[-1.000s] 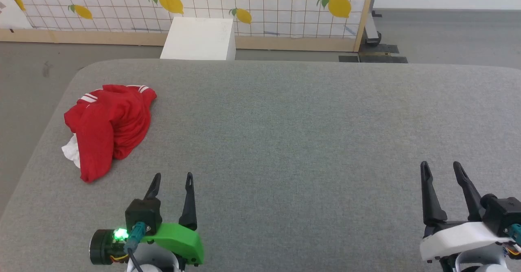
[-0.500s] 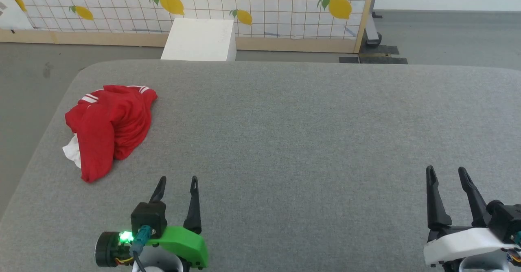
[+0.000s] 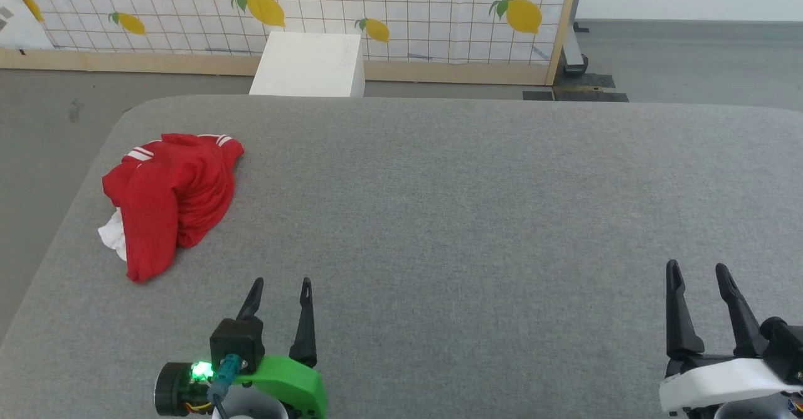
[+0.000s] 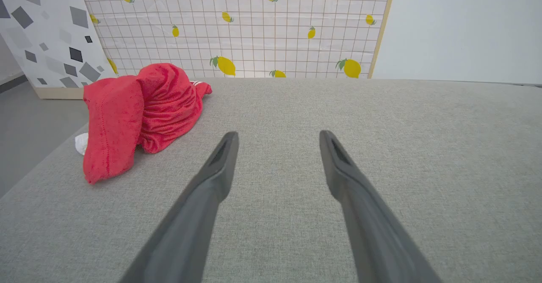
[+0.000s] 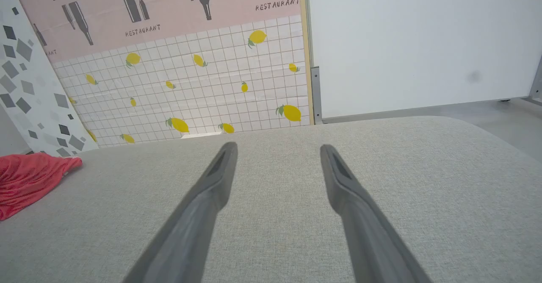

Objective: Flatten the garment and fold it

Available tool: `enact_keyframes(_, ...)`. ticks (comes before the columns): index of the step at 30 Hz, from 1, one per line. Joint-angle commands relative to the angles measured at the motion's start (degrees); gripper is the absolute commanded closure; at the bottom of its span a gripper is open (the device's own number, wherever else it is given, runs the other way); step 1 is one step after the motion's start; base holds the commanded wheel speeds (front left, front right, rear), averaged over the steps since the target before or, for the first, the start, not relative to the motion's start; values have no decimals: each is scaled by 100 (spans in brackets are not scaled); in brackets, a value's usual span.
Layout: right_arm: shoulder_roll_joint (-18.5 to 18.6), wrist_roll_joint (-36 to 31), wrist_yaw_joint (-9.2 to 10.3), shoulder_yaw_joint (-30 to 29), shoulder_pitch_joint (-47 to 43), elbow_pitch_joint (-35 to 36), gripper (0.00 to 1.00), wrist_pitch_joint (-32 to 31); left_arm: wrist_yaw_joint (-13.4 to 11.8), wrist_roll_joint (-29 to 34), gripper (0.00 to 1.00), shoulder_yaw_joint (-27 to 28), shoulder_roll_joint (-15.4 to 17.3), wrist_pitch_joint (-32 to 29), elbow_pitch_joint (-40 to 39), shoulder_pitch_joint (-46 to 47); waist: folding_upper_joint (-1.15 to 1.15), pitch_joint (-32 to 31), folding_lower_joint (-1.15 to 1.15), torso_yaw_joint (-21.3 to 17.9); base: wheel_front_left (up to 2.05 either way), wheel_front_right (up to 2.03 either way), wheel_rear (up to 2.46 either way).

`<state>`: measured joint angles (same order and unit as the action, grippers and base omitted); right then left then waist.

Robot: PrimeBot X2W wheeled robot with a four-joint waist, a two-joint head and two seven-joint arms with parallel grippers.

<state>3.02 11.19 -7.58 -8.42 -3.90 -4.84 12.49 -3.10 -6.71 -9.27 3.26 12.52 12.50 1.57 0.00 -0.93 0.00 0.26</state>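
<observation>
— Garment location?
— Garment [image 3: 169, 199] is a crumpled red heap on the grey tabletop [image 3: 452, 206], ahead of the left pincer [image 3: 281, 284] and off to its left. Near it, not touching.
— Flat at all?
— No. Bunched and lapped over itself. Red-and-white striped trim shows on the edge farthest from the left pincer. A scrap of white cloth pokes out on the heap's left side.
— Left pincer state?
— Spread wide, holding nothing, fingers pointing forward over bare tabletop. The tips don't touch the surface. Left wrist view: heap sits up and left of the left finger, with a strip of grey between them.
— Right pincer?
— Right pincer [image 3: 697, 266] is spread wide too, and empty. Garment is well apart from it, far off to its left. Right wrist view catches just a red edge at the left border.
— Anything else around?
— White box [image 3: 308, 64] on the floor past the tabletop's far edge, straight ahead of the left pincer. Lemon-print grid panel [image 3: 408, 11] stands behind the box.
</observation>
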Motion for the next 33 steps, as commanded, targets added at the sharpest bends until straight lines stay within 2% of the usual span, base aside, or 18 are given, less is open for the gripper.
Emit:
enact_keyframes(1, -12, 68, 8, -27, -118, -20, 0, 65, -44, -83, 0, -26, 37, 63, 40, 120, 0, -5, 0, -1, 0, 0, 0)
enact_keyframes(33, -14, 237, 9, -124, -152, -99, 0, 251, -142, -196, 0, -172, 86, 248, 221, 170, 0, 5, 0, 3, 0, 0, 0)
